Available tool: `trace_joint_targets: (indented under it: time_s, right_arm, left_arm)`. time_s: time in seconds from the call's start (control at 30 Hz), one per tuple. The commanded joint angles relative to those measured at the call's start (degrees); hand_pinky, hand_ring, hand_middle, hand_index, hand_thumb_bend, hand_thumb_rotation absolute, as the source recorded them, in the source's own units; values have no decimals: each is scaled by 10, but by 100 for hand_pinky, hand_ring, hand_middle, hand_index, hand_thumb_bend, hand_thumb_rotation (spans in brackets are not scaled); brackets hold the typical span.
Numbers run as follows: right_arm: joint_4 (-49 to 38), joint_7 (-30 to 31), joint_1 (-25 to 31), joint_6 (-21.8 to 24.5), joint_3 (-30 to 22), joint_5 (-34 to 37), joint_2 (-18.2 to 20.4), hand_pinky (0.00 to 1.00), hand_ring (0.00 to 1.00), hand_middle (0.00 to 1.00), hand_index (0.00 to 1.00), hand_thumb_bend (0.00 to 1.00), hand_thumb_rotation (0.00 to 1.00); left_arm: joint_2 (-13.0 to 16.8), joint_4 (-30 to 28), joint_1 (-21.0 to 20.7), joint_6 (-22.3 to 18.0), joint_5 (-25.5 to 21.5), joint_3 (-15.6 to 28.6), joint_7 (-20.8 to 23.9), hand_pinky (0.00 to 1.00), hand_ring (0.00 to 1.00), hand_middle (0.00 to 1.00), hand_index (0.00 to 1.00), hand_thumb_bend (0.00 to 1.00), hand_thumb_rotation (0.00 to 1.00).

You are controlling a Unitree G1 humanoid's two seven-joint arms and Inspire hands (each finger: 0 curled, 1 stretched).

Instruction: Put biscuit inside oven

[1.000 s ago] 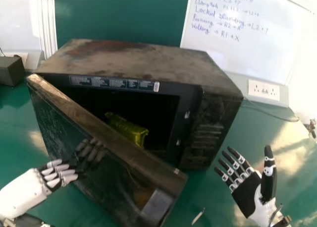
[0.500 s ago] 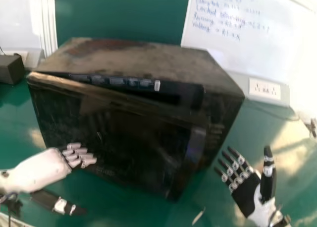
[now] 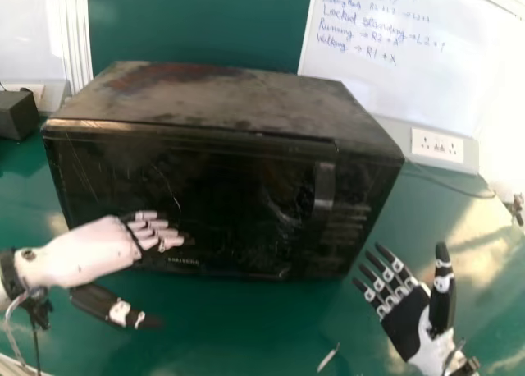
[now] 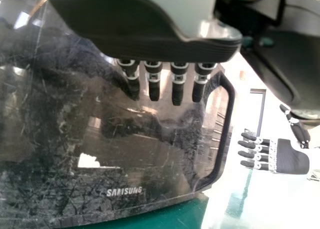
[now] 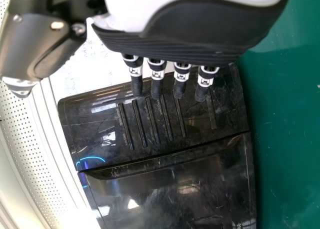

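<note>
In the head view the black oven [image 3: 221, 97] stands on the green table with its door [image 3: 205, 204] closed flush against the front. The biscuit is hidden behind that door. My left hand [image 3: 94, 249], fingers straight, is at the lower left part of the door; whether it touches is unclear. The left wrist view has the left hand [image 4: 150, 39] over the scratched door [image 4: 135, 144]. To the right of the oven, my right hand [image 3: 410, 318] is held open with its palm facing sideways. In the right wrist view the right hand [image 5: 190, 29] has straight fingers, with the oven [image 5: 160, 119] beyond.
A small white object [image 3: 328, 357] lies on the green table [image 3: 246, 327] in front of the oven. At the back left sits a dark box [image 3: 16, 115]. A wall socket [image 3: 437, 144] and a cable are at the back right, below a whiteboard [image 3: 410, 64].
The oven door has swung from ajar to closed, covering the green biscuit packet seen inside earlier. My left hand has moved right and slightly forward along with it. The right hand has barely moved.
</note>
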Motion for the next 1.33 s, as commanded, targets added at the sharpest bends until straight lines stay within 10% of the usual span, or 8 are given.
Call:
trace_joint_targets:
  time_s: [0.0, 0.33, 0.67, 1.13, 1.3]
  right_arm:
    - [-2, -1, 2, -1, 1, 4, 4, 100, 100, 100, 100, 100, 100]
    - [-6, -3, 6, 1, 2, 2, 8, 94, 96, 99, 99, 94, 100]
    - [-3, -6, 3, -1, 7, -2, 11, 87, 92, 96, 96, 82, 100]
    - [11, -1, -10, -6, 12, -5, 13, 77, 84, 85, 82, 65, 100]
    - [22, 1, -23, -12, 17, -13, 11, 72, 84, 86, 86, 80, 100]
  left_arm:
    - [3, 6, -14, 8, -7, -13, -4, 100, 100, 100, 100, 86, 100]
    - [10, -30, 13, 37, -36, 0, -14, 100, 100, 100, 100, 87, 100]
    - [-14, -152, 174, 17, -79, 103, 0, 100, 100, 100, 100, 87, 100]
    - [-219, -230, 463, -103, -244, 198, 51, 100, 100, 100, 100, 86, 100]
    - [-275, -224, 546, -141, -310, 169, 54, 100, 100, 100, 100, 86, 100]
